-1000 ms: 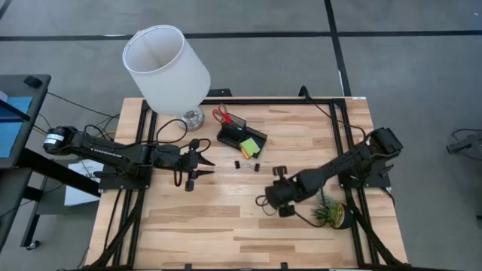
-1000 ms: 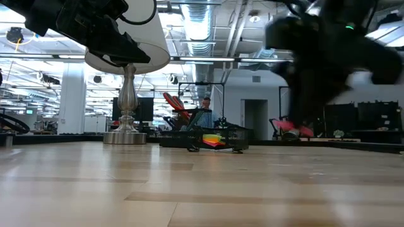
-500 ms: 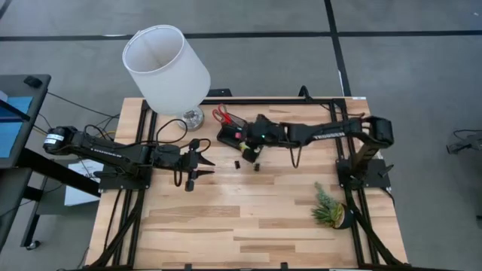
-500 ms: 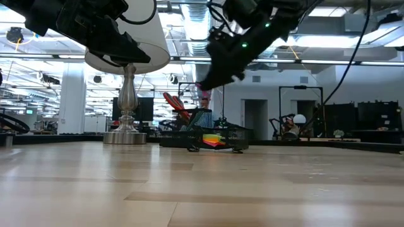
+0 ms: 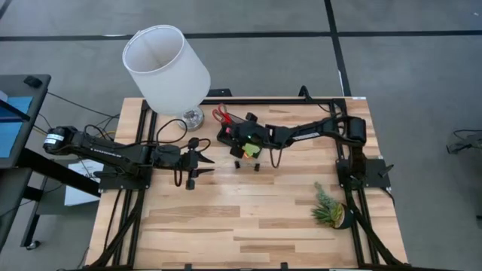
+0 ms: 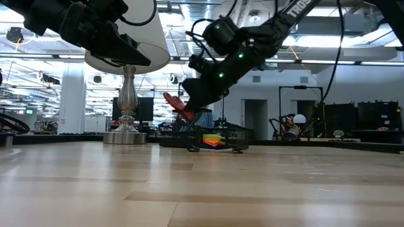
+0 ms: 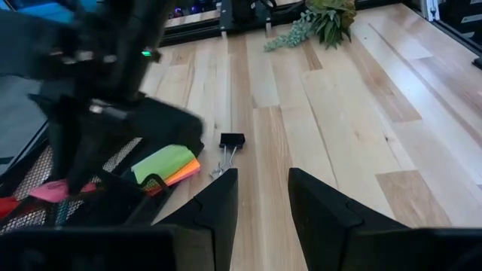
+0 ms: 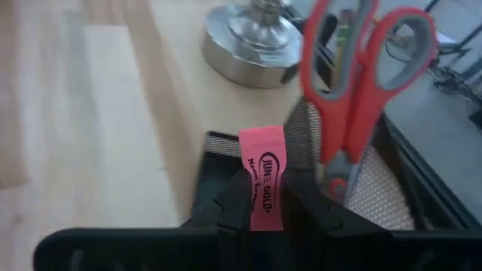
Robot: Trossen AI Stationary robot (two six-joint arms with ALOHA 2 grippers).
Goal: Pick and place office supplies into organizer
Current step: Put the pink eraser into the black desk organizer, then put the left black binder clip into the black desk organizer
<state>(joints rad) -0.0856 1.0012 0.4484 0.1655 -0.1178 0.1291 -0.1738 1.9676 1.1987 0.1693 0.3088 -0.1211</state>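
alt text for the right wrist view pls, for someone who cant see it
The right hand grips a small pink-red piece with dark print, holding it just above the black mesh organizer. Red-handled scissors stand upright in the organizer's cup, and a lamp's round metal base sits on the wooden table behind.

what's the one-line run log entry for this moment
right gripper: shut on pink eraser, above organizer beside scissors | left gripper: open, idle, table's left | binder clip: on table

Grey floor, ceiling strip lights, white column
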